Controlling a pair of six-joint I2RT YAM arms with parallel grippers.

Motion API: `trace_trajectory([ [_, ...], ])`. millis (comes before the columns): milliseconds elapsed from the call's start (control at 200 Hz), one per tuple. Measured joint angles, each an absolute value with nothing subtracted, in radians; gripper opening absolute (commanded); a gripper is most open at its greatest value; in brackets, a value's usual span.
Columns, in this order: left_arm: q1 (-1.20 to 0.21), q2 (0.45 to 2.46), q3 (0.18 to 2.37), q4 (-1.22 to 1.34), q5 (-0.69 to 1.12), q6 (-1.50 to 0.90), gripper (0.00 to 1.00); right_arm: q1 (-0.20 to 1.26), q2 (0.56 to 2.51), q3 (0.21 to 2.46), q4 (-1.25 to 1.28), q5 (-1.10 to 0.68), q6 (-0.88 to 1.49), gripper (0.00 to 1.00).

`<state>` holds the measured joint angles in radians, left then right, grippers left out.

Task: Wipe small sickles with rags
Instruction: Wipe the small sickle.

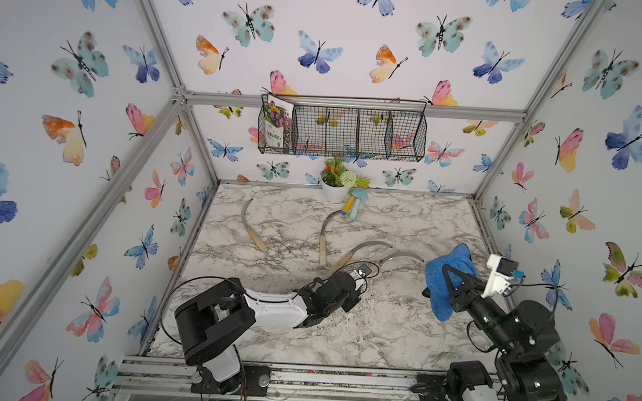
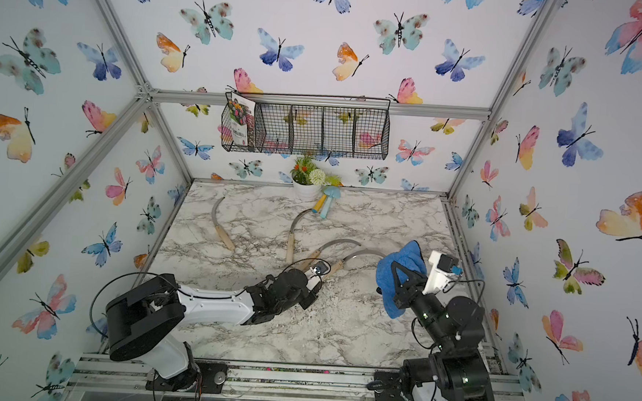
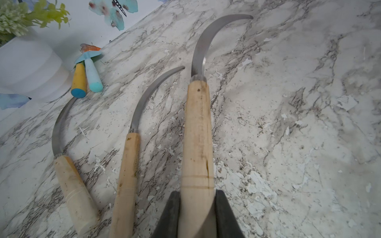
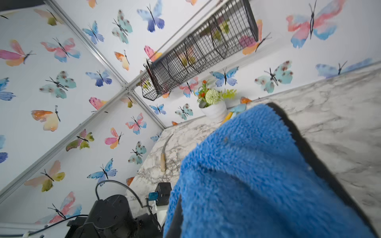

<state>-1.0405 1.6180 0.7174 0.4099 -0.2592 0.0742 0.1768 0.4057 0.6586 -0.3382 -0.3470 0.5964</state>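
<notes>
The held sickle (image 3: 197, 134) has the butt of its pale wooden handle clamped between the two dark jaws of the left tool (image 3: 198, 215). The very end of the handle is cut off by the frame. Its grey blade curves away ahead of the tool, and whether it clears the desk (image 1: 341, 336) cannot be told. In both top views this tool is hidden under its own wrist camera.

Just beside the left tool, on the side away from the right tool (image 1: 451, 280), lies a second sickle (image 3: 127, 164) with its handle end also cropped. Beyond that is a third sickle (image 3: 72, 185), whose blade tip disappears behind the mushroom toys (image 3: 86, 80). A fourth sickle (image 1: 251, 227) lies well apart from both tools.

The blue rag (image 1: 445, 289) is bunched in the right tool, whose jaws are closed together on it, and it hangs off the desk. In the right wrist view its pile fills the lower right of the frame and buries the tips. A dark band along its edge may be a finger or a hem.
</notes>
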Motion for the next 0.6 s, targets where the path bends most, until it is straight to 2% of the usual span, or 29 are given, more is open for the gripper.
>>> trace_trajectory([
  [150,-1.036,1.633,0.722,0.409,-0.205,0.093,0.0,0.177,0.554,0.593,-0.252,-0.403,0.621,0.02],
  [410,-1.036,1.692,0.751,0.408,-0.126,0.12,0.0,0.187,0.658,0.461,-0.084,-0.443,0.662,0.02],
  [601,-1.036,1.7,0.773,0.408,-0.063,0.131,0.0,0.321,0.866,0.441,0.065,-0.389,0.663,0.02],
])
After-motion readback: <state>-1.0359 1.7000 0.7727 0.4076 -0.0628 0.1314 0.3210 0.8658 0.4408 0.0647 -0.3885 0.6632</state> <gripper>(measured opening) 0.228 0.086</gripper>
